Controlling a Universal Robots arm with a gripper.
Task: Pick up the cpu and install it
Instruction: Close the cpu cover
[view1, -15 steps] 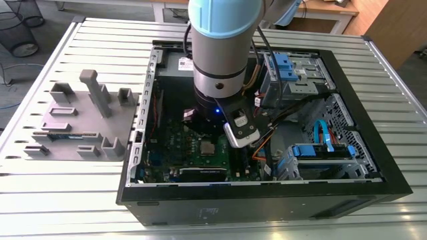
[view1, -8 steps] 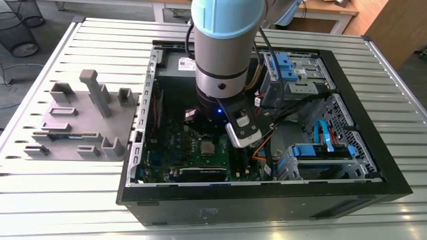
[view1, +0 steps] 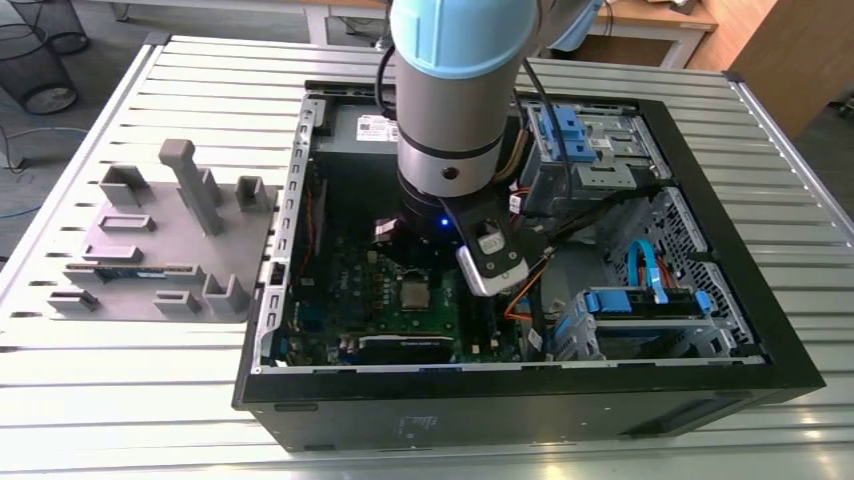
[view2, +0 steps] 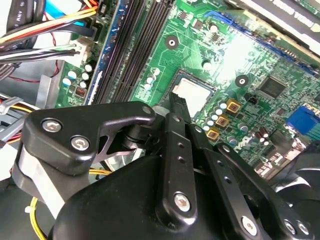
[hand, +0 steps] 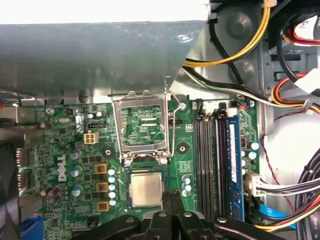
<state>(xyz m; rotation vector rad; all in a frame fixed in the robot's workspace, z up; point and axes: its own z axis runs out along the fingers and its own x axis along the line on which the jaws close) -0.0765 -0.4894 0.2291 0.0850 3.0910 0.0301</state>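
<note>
Exterior view: I have the arm (view1: 454, 90) reaching down into the open computer case (view1: 534, 400), which lies on its side on the slatted table (view1: 134, 400). The grey moulded tray (view1: 134, 240) stands on the table just beside the case, on the exterior view's left.

The cpu (view1: 416, 294) is inside the case, on the green board (view1: 347, 290), towards the near wall and directly under the arm's wrist. In the first wrist view the cpu (hand: 146, 190) sits flat in its socket, silver top up and square to the socket's edges. The socket's metal frame (hand: 142, 125) is swung open, clear of the chip, with its wire lever alongside. The memory slots (hand: 220, 160) run parallel, near the socket's other side.

The gripper (hand: 172, 196) hangs over the board right at one edge of the socket. Its jaws look clenched together, with nothing between them. In the second wrist view the gripper (view2: 178, 102) tapers to one narrow tip that overlaps the rim of the socket beside the cpu (view2: 192, 94). I cannot tell whether that tip touches the chip or the rim.
</note>
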